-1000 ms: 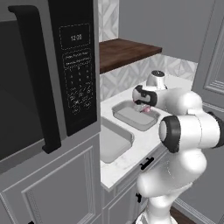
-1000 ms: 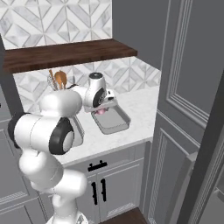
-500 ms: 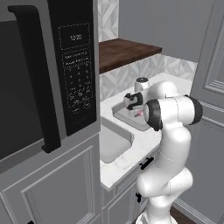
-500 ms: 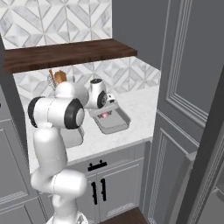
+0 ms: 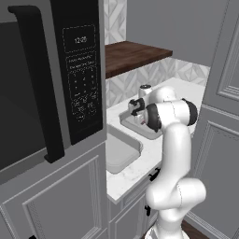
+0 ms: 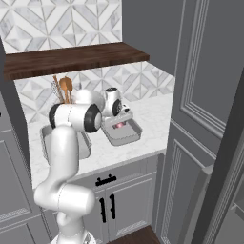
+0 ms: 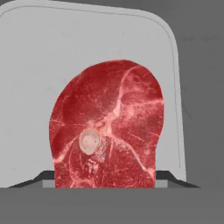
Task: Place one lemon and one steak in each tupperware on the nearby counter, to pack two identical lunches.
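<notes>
On the counter (image 6: 152,125) the left tray (image 5: 116,151) lies bare. Just right of it, the gripper (image 6: 120,122) hangs over the right tray (image 6: 127,137), clamped on the steak (image 7: 107,124), which sits above the tray floor.

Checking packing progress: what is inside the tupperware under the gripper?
A raw red steak lies over the tupperware; no lemon on the bare floor. The steak is held above the tray floor.
</notes>
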Tool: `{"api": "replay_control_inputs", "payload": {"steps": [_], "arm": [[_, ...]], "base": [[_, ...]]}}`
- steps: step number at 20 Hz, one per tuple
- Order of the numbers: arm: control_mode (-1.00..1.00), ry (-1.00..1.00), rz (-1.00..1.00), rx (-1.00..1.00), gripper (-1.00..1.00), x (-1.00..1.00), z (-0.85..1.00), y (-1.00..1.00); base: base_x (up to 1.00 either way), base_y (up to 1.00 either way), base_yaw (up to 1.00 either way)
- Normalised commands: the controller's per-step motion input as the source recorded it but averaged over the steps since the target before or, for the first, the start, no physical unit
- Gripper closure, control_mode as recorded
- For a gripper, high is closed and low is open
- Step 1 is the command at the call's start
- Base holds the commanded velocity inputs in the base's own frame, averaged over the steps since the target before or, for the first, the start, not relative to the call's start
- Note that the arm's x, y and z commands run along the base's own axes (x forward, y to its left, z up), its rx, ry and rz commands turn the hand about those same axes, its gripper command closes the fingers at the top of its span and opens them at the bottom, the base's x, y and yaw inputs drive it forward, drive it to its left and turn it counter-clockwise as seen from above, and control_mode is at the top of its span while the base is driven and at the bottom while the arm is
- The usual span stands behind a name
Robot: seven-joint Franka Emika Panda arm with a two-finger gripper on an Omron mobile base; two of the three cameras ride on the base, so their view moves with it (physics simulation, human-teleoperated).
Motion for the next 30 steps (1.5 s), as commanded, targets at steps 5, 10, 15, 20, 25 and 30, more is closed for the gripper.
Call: {"api": "replay_control_inputs", "payload": {"steps": [5, 10, 15, 20, 25, 30], "arm": [[-1.0, 0.14, 0.05, -0.05, 1.0, 0.67, -0.5, -0.06], [-1.0, 0.08, 0.04, -0.08, 1.0, 0.3, -0.49, 0.0], [-1.0, 0.0, 0.02, -0.12, -1.0, -0.05, -0.63, 0.0], [-1.0, 0.0, 0.0, -0.04, -1.0, -0.29, -0.42, 0.0], [-1.0, 0.0, 0.0, 0.0, -1.0, -0.32, -0.07, -0.1], [-1.0, -0.09, 0.0, 0.0, -1.0, -0.69, 0.46, -0.02]], "base": [[0.0, 0.0, 0.0], [0.0, 0.0, 0.0], [0.0, 0.0, 0.0], [0.0, 0.0, 0.0], [0.0, 0.0, 0.0], [0.0, 0.0, 0.0]]}}
